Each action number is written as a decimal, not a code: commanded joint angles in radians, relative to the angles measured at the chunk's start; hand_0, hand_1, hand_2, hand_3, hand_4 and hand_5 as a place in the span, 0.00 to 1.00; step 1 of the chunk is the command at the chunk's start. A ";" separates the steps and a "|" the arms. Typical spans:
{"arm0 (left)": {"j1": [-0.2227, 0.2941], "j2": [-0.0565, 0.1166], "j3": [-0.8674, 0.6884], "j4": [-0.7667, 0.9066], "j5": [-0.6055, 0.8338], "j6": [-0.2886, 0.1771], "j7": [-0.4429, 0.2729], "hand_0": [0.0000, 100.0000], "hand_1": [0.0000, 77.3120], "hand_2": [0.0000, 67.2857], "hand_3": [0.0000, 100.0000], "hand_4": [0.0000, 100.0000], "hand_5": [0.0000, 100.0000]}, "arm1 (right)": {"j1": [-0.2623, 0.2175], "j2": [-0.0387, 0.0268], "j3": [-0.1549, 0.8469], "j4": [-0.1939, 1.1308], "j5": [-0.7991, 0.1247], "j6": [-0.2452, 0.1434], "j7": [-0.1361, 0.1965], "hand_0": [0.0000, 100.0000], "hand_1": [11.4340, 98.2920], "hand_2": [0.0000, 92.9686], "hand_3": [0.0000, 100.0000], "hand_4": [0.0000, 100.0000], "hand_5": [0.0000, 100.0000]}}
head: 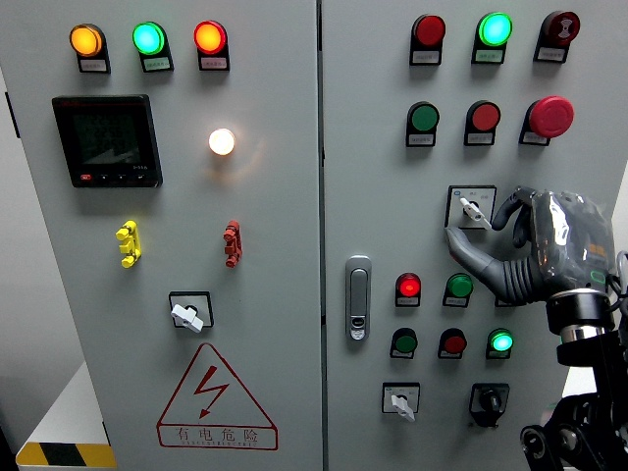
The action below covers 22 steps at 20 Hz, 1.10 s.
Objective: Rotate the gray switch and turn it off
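The right robot hand (510, 235) is hovering half-curled, holding nothing, thumb just below the gray switch (471, 208) at its upper left. Likely stiff, small, slippery; pinch the lever's flat sides.

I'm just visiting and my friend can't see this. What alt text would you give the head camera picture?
The right robot hand reaches up to a gray rotary switch on the right door of a gray control cabinet, its fingers curled close around the knob. The doors hold red, green and orange lamps, more switches, a small dark display and a red triangular electrical warning sign.
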 commanded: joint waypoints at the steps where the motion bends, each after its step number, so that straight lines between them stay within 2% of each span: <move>1: 0.000 -0.001 0.000 0.000 -0.001 0.001 0.000 0.00 0.00 0.16 0.21 0.13 0.13 | 0.005 0.0000 -0.002 -0.001 -0.001 0.000 -0.001 0.00 0.30 0.75 0.95 0.87 1.00; 6: 0.000 0.001 0.000 0.000 -0.001 -0.001 0.000 0.00 0.00 0.16 0.21 0.13 0.13 | 0.008 0.0000 -0.002 -0.001 0.000 0.000 -0.001 0.02 0.28 0.75 0.95 0.87 1.00; 9: 0.000 0.001 0.000 0.000 0.001 -0.001 0.000 0.00 0.00 0.16 0.21 0.13 0.13 | 0.008 0.0000 -0.002 -0.001 0.000 0.000 -0.001 0.13 0.26 0.75 0.95 0.87 1.00; 13: 0.000 -0.001 0.000 0.000 -0.001 0.001 0.000 0.00 0.00 0.16 0.21 0.13 0.13 | 0.008 0.0000 -0.003 -0.001 0.000 0.000 -0.001 0.21 0.24 0.75 0.95 0.87 1.00; 22: 0.002 0.001 0.000 0.000 -0.001 0.001 0.000 0.00 0.00 0.16 0.21 0.13 0.13 | 0.011 0.0000 -0.003 0.001 0.000 0.000 -0.006 0.25 0.23 0.74 0.95 0.87 1.00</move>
